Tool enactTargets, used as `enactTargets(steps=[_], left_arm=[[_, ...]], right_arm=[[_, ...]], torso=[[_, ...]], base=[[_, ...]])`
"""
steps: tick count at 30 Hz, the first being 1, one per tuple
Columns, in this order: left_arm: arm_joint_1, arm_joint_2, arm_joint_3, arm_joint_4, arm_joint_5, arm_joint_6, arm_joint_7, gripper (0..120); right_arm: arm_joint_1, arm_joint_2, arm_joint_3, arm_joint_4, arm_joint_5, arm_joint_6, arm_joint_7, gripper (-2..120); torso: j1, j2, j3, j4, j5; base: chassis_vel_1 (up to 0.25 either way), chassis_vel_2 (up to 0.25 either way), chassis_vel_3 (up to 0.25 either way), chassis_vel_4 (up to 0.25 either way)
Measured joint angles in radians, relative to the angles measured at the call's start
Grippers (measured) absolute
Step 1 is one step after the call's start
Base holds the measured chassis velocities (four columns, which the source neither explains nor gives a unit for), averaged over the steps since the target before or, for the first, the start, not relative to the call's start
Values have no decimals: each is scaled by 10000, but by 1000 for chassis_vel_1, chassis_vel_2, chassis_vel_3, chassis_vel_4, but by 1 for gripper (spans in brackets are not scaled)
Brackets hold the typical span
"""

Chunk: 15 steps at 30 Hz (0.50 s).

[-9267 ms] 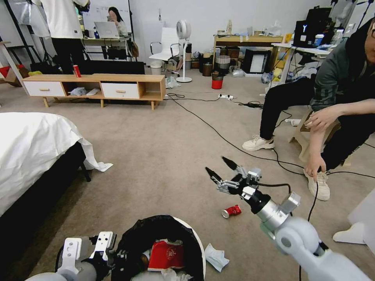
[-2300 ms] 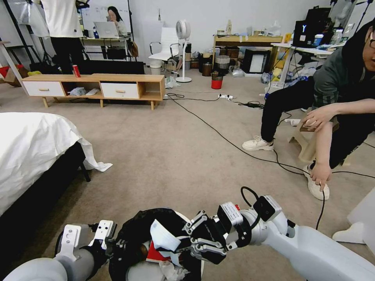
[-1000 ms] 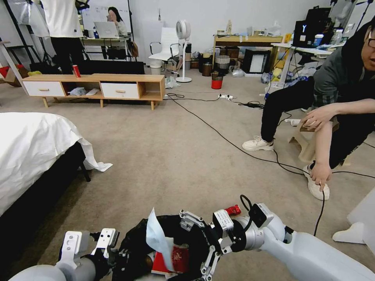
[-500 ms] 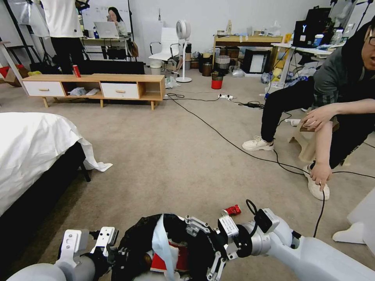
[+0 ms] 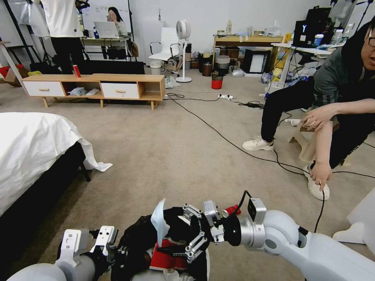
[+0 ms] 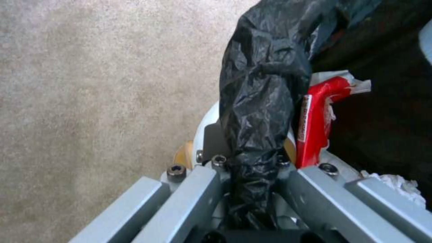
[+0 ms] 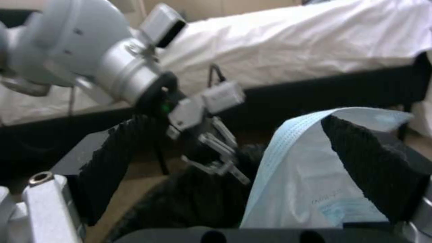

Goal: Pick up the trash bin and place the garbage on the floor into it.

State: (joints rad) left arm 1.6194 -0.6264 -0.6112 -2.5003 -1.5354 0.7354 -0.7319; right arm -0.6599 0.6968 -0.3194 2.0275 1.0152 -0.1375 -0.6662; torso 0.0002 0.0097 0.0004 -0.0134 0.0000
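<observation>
1. The right gripper (image 5: pixel 172 234) sits at the lower middle of the head view, reaching in from the lower right over the mouth of the trash bin (image 5: pixel 134 244). Its two black fingers (image 7: pixel 360 158) stand wide apart.
2. A pale blue and white face mask (image 5: pixel 159 220) clings to one of those spread fingers. In the right wrist view the mask (image 7: pixel 306 175) lies against the inner face of the finger at the right of the frame, while the other finger (image 7: pixel 110 162) at the left stands clear of it.
3. The left gripper (image 5: pixel 111 249) is at the lower left of the head view, at the bin's near-left rim. In the left wrist view its fingers are pressed together on a gathered strip of the black bag (image 6: pixel 263 101).
4. The bin is at the bottom centre of the head view, and a red snack packet (image 5: pixel 168 255) lies inside it. The same packet (image 6: pixel 315 118) shows at centre right of the left wrist view, just inside the rim.
5. A crushed red can (image 5: pixel 231 210) lies on the carpet (image 5: pixel 164 156) just beyond the right wrist, in the lower middle of the head view.
</observation>
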Motion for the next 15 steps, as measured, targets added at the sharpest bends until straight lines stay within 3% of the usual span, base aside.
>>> enactTargets(steps=[15], left_arm=[[-125,19,-85,3,-88,0,-17,1]], right_arm=[[48,-58,-517,-180,-216,-376,-80,100]], torso=[[0,0,0,1,0]], base=[[0,0,0,0]])
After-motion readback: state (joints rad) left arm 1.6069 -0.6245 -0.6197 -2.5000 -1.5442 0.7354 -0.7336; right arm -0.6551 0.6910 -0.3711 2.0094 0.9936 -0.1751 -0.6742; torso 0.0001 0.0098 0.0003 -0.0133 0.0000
